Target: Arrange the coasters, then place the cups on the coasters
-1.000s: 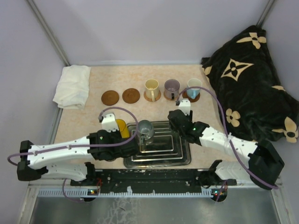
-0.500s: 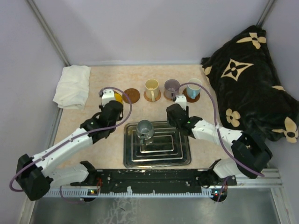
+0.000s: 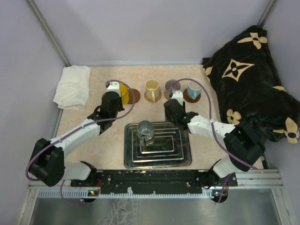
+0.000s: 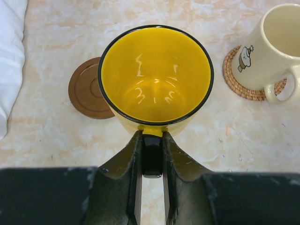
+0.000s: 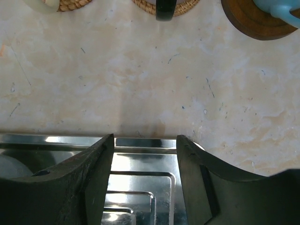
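Left gripper (image 4: 152, 140) is clamping the handle of the orange-yellow cup (image 4: 154, 79) near the far edge of the table (image 4: 225, 136), just beside a dark coaster (image 4: 86, 91) (contact unclear). Right gripper (image 5: 145, 140), jaws apart and empty, is hovering over the far rim of the tray (image 5: 140, 183).

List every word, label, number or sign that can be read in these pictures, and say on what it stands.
No words or numbers can be read in any view.
The cream cup bears only a small drawn figure, no letters.
The black blanket bears cream flower motifs, no letters.
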You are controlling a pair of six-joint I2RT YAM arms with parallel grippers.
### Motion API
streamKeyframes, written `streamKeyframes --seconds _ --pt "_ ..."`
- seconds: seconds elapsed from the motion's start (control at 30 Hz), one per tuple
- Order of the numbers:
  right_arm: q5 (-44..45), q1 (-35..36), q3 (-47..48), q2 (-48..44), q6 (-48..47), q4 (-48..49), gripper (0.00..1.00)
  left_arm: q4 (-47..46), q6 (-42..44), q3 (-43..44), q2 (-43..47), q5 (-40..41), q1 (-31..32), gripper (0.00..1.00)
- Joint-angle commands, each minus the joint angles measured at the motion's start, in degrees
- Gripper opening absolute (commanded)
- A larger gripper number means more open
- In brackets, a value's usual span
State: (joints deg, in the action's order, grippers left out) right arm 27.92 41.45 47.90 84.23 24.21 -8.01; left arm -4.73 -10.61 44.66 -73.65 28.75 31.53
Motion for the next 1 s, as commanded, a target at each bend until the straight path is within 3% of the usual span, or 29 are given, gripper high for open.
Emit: streamKeyframes --seconds 0.0,0.37,0.97 --pt "-0.2 -1.1 4.0 2.1 -1.1 1.4 0.56 -13.5 1.2 1.4 -3.3 -3.3 -1.8 0.04" --pt "-0.8 -1.1 5.7 5.2 -0.6 1.3 0.55 -19.7 -2.0 7.5 -15.0 -3.6 -2.0 0.04" --pt "-1.4 -1.1 5.7 5.6 0.6 0.5 0.55 -22.1 -4.1 11.2 -22.0 -1.1 -2.0 0.04"
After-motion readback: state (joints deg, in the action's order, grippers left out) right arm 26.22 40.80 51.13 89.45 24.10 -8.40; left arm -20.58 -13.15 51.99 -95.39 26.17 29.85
